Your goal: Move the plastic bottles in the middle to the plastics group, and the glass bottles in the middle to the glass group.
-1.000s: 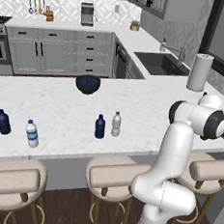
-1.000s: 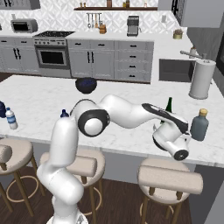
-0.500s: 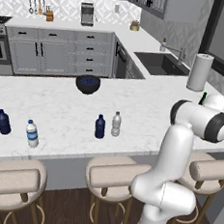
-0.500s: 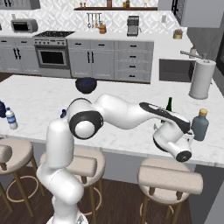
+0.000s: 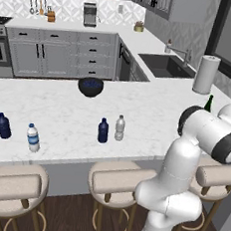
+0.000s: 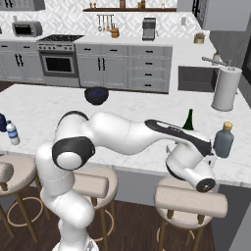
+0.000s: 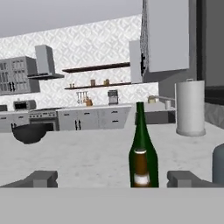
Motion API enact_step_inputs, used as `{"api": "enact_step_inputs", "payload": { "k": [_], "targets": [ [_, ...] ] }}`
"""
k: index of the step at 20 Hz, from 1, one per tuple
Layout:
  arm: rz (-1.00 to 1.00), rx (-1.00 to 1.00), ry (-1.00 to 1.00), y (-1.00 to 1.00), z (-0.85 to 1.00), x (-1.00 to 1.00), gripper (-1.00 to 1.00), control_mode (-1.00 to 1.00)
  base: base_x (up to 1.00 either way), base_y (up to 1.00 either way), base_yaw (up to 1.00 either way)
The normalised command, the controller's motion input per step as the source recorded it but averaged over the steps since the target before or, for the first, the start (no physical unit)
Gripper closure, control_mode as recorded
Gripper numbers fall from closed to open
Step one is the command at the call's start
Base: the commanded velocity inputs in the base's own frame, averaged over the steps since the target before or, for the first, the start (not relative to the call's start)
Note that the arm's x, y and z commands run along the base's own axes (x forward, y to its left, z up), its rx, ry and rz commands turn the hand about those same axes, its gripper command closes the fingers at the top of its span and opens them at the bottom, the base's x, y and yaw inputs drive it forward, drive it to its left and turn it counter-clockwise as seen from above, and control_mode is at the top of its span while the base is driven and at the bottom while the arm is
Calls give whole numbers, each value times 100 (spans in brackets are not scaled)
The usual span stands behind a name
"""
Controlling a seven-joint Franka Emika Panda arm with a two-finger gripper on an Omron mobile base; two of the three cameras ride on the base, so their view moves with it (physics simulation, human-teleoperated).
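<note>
A dark navy bottle [image 5: 103,131] and a clear greyish bottle [image 5: 120,128] stand side by side in the middle of the island. On the left stand a navy bottle [image 5: 4,126] and a clear, blue-banded bottle [image 5: 33,137]. On the right are the green wine bottle [image 6: 188,120] and the squat grey-blue bottle [image 6: 223,140]. In the hand view a brown label shows on the wine bottle [image 7: 141,127]. My gripper [image 7: 114,179] is open and holds nothing. It sits low at the counter edge, short of the wine bottle.
A paper towel roll [image 6: 226,89] stands behind the glass bottles, near the sink [image 5: 165,66]. A dark bowl [image 5: 91,86] sits at the island's far side. Stools [image 5: 116,180] line the near edge under the counter.
My hand has drawn back a little from the bottles on the right and dropped towards the counter edge, with its jaws wide. No bottle has moved.
</note>
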Motion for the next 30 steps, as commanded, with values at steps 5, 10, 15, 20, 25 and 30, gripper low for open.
{"api": "enact_step_inputs", "payload": {
  "k": [5,10,15,20,25,30],
  "targets": [
    [5,-11,15,71,38,-48,-100,-100,0,0,0],
    [3,-6,15,83,36,-34,-100,-100,0,0,0],
    [0,-1,6,92,29,-17,-100,-100,0,0,0],
    [0,-2,2,96,15,-2,-100,-100,0,0,0],
    [15,0,0,84,1,10,-100,-100,0,0,0],
    [42,0,0,55,-2,18,-100,-100,0,0,0]
  ]
}}
